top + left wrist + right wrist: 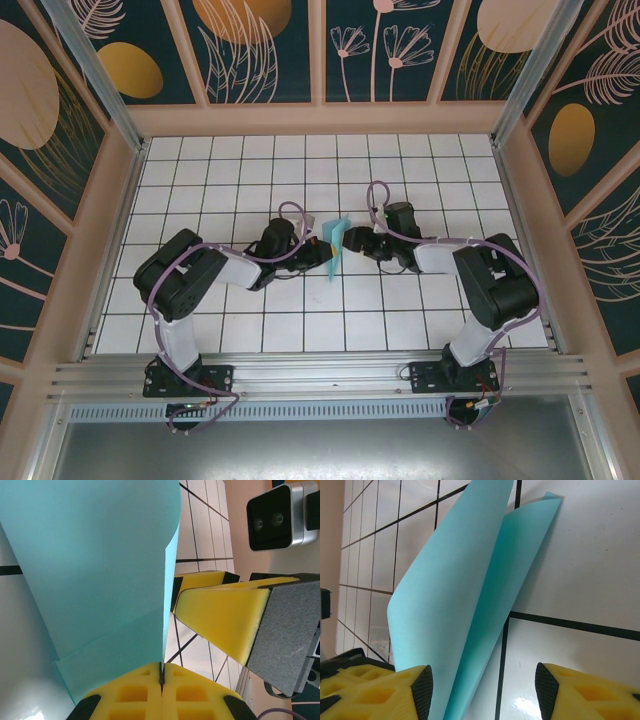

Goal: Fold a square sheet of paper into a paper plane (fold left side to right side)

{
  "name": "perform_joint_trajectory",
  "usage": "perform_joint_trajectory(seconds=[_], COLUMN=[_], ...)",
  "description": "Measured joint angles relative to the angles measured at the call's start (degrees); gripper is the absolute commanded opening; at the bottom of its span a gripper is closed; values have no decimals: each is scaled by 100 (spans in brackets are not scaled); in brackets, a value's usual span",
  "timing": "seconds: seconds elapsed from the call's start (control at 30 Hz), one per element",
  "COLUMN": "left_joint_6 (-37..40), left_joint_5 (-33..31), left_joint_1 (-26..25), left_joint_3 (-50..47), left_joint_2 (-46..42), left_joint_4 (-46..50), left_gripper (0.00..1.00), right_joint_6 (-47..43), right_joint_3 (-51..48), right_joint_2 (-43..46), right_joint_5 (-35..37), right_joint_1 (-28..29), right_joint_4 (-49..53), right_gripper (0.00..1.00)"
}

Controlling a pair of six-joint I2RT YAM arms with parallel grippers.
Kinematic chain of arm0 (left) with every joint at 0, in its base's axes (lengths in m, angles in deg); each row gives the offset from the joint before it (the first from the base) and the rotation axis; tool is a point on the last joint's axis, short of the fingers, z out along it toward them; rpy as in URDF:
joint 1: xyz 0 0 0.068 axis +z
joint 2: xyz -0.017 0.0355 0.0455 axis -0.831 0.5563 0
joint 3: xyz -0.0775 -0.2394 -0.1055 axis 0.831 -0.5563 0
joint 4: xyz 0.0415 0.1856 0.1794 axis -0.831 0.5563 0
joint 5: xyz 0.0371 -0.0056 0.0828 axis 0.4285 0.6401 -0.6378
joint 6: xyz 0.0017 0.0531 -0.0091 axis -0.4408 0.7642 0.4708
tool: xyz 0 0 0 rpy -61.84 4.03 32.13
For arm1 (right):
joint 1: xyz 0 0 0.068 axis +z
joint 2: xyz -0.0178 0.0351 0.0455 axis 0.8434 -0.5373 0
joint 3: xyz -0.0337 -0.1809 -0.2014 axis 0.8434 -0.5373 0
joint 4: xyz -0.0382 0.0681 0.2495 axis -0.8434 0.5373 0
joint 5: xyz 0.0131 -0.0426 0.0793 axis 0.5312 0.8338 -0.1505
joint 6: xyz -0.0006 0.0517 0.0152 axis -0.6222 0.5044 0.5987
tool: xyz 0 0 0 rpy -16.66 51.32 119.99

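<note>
The turquoise square sheet of paper (333,251) stands up off the tiles at the middle of the table, doubled over into two layers that gape apart. My left gripper (316,248) is shut on it; in the left wrist view the sheet (100,570) rises from the closed yellow jaws of this gripper (161,674), pinched by its edge. My right gripper (350,241) faces it from the right, open. In the right wrist view the sheet (455,605) leans against the left finger, inside the wide gap of this gripper (484,690). One of the right gripper's yellow fingers (220,612) sits just right of the paper.
White grid tiles (400,300) cover the table, boxed in by beige walls and aluminium posts (95,75). Both arms reach inward from their bases at the near rail (320,372). A grey camera (275,517) on the right wrist shows beyond the paper.
</note>
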Motion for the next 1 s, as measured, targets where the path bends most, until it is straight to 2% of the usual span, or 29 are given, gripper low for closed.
perform_joint_trajectory(seconds=[0.73,0.9,1.0], left_joint_6=[-170,-175,-175], left_joint_5=[0,-22,-55], left_joint_1=[9,9,9], left_joint_3=[-90,-92,-103], left_joint_2=[240,251,251], left_joint_4=[-293,-295,-293], left_gripper=[6,12,19], right_joint_6=[393,479,501], right_joint_3=[238,365,415], right_joint_2=[-588,-704,-752], right_joint_5=[-105,-101,-96], right_joint_1=[136,179,192], right_joint_4=[-341,-330,-313], right_gripper=[45,44,43])
